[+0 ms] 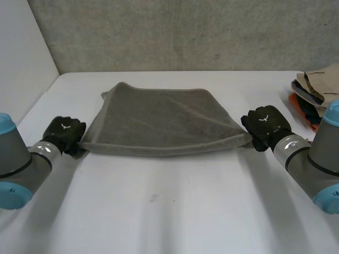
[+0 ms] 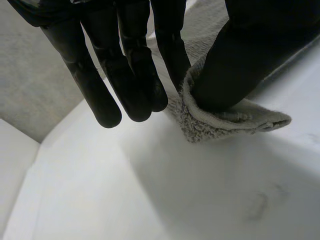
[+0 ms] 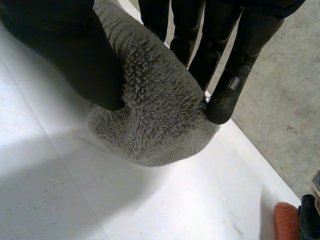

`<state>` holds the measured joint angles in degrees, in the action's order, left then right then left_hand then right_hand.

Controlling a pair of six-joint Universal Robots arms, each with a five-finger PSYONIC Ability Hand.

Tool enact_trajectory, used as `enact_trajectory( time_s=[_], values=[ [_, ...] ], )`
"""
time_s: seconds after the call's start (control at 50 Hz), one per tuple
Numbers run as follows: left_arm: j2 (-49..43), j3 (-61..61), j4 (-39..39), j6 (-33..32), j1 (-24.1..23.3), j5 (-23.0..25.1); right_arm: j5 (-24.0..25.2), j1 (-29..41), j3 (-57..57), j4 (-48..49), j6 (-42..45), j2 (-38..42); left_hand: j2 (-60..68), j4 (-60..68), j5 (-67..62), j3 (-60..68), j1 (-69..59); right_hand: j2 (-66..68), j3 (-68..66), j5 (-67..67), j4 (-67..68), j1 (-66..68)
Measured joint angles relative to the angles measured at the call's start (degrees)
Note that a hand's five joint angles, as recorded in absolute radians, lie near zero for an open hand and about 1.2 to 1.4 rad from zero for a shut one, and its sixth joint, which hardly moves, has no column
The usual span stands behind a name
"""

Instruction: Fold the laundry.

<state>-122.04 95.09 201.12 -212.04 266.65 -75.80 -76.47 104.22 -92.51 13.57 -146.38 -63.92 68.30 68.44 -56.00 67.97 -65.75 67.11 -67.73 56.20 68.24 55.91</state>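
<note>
Hidden or unclear: in the head view my left hand [image 1: 64, 132] and right hand [image 1: 265, 126] cover the two near corners of the grey towel [image 1: 161, 119]. The pile of clothes [image 1: 318, 95] at 2 o'clock on the desk [image 1: 169, 206] is cut off, so I cannot sort its items. I cannot tell how many layers the towel has, though its near edge looks thick and rounded. Towel position: flat on the desk, centre toward 12 o'clock, well apart from the pile. Its long axis runs 9 to 3 o'clock, between my hands. The far edge is shorter than the near one, and the far corner at 10 o'clock is slightly ruffled. Left hand: at 9 o'clock of the towel, low on the desk, forearm coming in from 8 o'clock. In the left wrist view my thumb [image 2: 240, 65] bears down on the corner, which curls up against the nearest of my straight fingers [image 2: 172, 55], so it is pinching the towel. Right hand: at 3 o'clock of the towel, forearm entering from 4 o'clock. In the right wrist view the corner is bunched and nipped between my thumb [image 3: 65, 55] and my fingertips [image 3: 222, 102].
</note>
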Motion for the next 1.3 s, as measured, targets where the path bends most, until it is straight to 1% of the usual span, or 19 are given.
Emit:
enact_trajectory(
  time_s=[0.08, 0.22, 0.26, 0.34, 0.38, 0.48, 0.54, 0.64, 0.66, 0.72, 0.78, 0.84, 0.88, 0.96, 0.98, 1.0, 1.1, 1.2, 1.3],
  values=[
    [1.0, -0.1, -0.1, 0.0, -0.3, -1.3, 0.0, 0.0, 0.3, -1.1, 0.3, -0.2, 0.1, 0.2, 0.0, 0.0, 0.0, 0.0, 0.0, 0.0, 0.0, 0.0],
    [11.4, 4.1, -2.4, -0.6, -0.9, -2.7, 0.1, -0.2, 3.1, -12.1, 3.5, -4.9, 0.1, 0.2, 0.0, 0.0, 0.0, 0.0, 0.0, 0.0, 0.0, 0.0],
    [22.8, 7.6, -5.6, -0.8, -0.9, -2.8, 0.3, -0.7, 5.3, -20.7, 6.4, -9.8, 0.1, 0.2, 0.0, 0.1, 0.0, 0.0, 0.0, 0.0, 0.0, 0.0],
    [36.8, 9.4, -10.8, -0.9, -0.4, -2.5, 0.4, -2.4, 8.5, -29.3, 9.8, -16.0, 0.2, 0.2, 0.0, 0.2, 0.0, 0.0, 0.0, 0.0, 0.0, 0.0],
    [42.6, 9.4, -13.6, -0.9, -0.2, -2.0, 0.3, -3.3, 10.6, -33.0, 11.7, -19.3, 0.2, 0.2, 0.0, 0.2, 0.0, 0.0, 0.0, 0.0, 0.0, 0.0],
    [49.1, 8.1, -18.4, -0.8, 0.1, -0.4, 0.4, -4.6, 15.2, -38.8, 14.7, -23.7, 0.2, 0.2, 0.0, 0.2, 0.0, 0.0, 0.0, 0.0, 0.0, 0.0],
    [48.5, 7.3, -19.7, -0.8, 0.0, 0.4, 0.7, -4.9, 17.0, -40.7, 15.6, -24.0, 0.2, 0.2, 0.0, 0.2, 0.0, 0.0, 0.0, 0.0, 0.0, 0.0],
    [41.1, 5.4, -19.3, -1.0, -1.2, 0.8, 0.8, -4.7, 19.1, -41.6, 16.4, -19.4, 0.2, 0.2, 0.0, 0.3, 0.0, 0.0, 0.0, 0.0, 0.0, 0.0],
    [35.3, 3.4, -18.5, -1.6, -2.5, 0.5, 0.7, -4.3, 20.2, -41.5, 17.0, -15.8, 0.2, 0.2, 0.0, 0.3, 0.0, 0.0, 0.0, 0.0, 0.0, 0.0],
    [28.4, 0.4, -17.8, -2.7, -4.2, -0.6, 0.5, -3.7, 21.8, -40.7, 17.7, -10.9, 0.3, 0.2, 0.0, 0.3, 0.0, 0.0, 0.0, 0.0, 0.0, 0.0],
    [15.3, -7.6, -16.9, -6.0, -7.4, -4.6, 0.2, -2.5, 25.2, -36.7, 18.7, -2.4, 0.3, 0.2, 0.0, 0.3, 0.0, 0.0, 0.0, 0.0, 0.0, 0.0],
    [9.7, -12.3, -16.5, -7.9, -8.7, -6.9, 0.1, -2.0, 27.1, -33.0, 19.0, 1.4, 0.3, 0.2, 0.0, 0.3, 0.0, 0.0, 0.0, 0.0, 0.0, 0.0],
    [2.2, -21.2, -15.0, -10.7, -10.7, -10.2, -0.2, -1.2, 30.0, -23.9, 18.9, 5.8, 0.3, 0.2, 0.0, 0.3, 0.0, 0.0, 0.0, 0.0, 0.0, 0.0],
    [-2.8, -32.1, -10.1, -12.1, -12.7, -12.4, -0.6, -0.5, 32.3, -7.6, 17.9, 8.5, 0.3, 0.4, 0.0, 0.3, 0.0, 0.0, 0.0, 0.0, 0.0, 0.0],
    [-2.8, -32.1, -10.1, -12.1, -12.7, -12.4, -0.6, -0.5, 32.3, -7.6, 17.9, 8.5, 0.3, 0.4, 0.0, 0.3, 0.0, 0.0, 0.0, 0.0, 0.0, 0.0],
    [-3.9, -37.3, -5.3, -11.9, -13.5, -13.0, -0.8, -0.1, 32.9, 2.8, 16.7, 8.9, 0.3, 0.4, 0.0, 0.3, 0.0, 0.0, 0.0, 0.0, 0.0, 0.0],
    [-2.0, -43.1, 10.7, -8.2, -14.6, -14.7, -1.4, 0.2, 33.7, 22.3, 11.3, 8.3, 0.3, 0.4, 0.0, 0.3, 0.0, 0.0, 0.0, 0.0, 0.0, 0.0],
    [2.5, -41.1, 20.2, -5.1, -14.8, -16.5, -1.4, 0.2, 34.4, 28.3, 5.9, 7.3, 0.3, 0.4, 0.0, 0.3, 0.0, 0.0, 0.0, 0.0, 0.0, 0.0],
    [5.3, -33.6, 21.0, -4.0, -14.6, -16.9, -0.5, 0.1, 34.1, 25.2, 3.4, 6.9, 0.3, 0.4, 0.0, 0.3, 0.0, 0.0, 0.0, 0.0, 0.0, 0.0]
  ],
)
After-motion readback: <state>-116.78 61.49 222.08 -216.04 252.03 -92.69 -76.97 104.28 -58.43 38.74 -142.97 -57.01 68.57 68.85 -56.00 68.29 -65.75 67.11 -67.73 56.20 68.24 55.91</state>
